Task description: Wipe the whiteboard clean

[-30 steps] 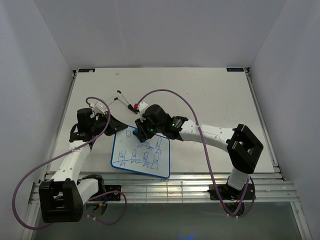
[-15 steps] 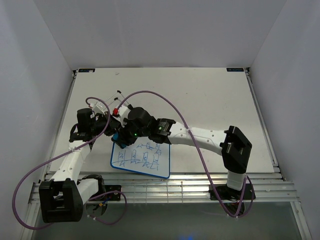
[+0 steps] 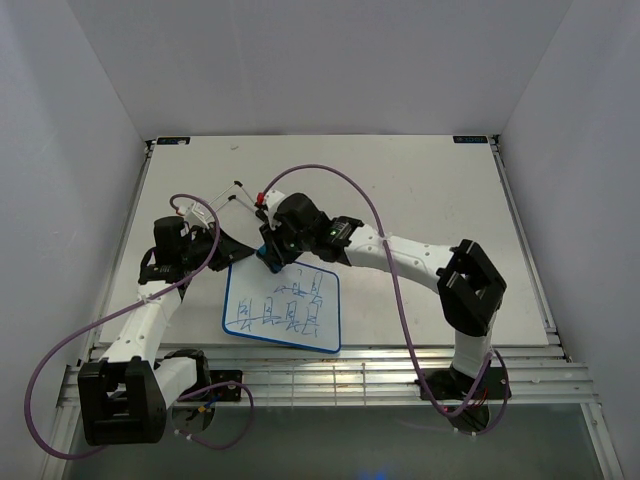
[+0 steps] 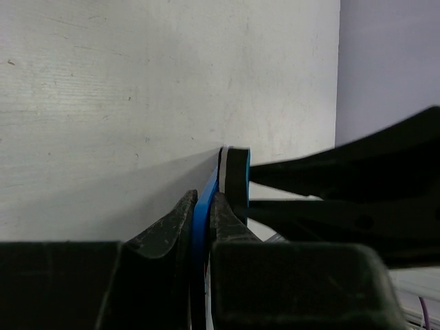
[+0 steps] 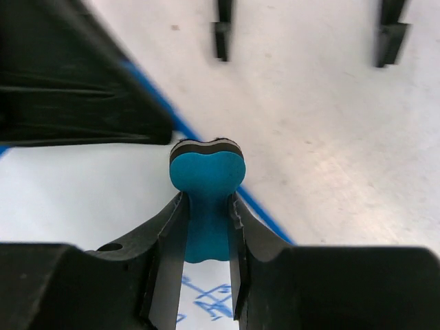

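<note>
The right gripper [image 5: 206,206] pinches one blue eraser [image 5: 207,170] by its waist. The eraser's felt end sits at the far edge of the whiteboard [image 5: 75,199] — whether it touches is hard to judge. The left gripper [image 4: 203,210] grips the board's blue rim at its left side. From above, the eraser is nearly hidden under the right wrist. The one board is held tilted up, near-left, askew. Blue scribbles cover its near half — too tangled to count.
</note>
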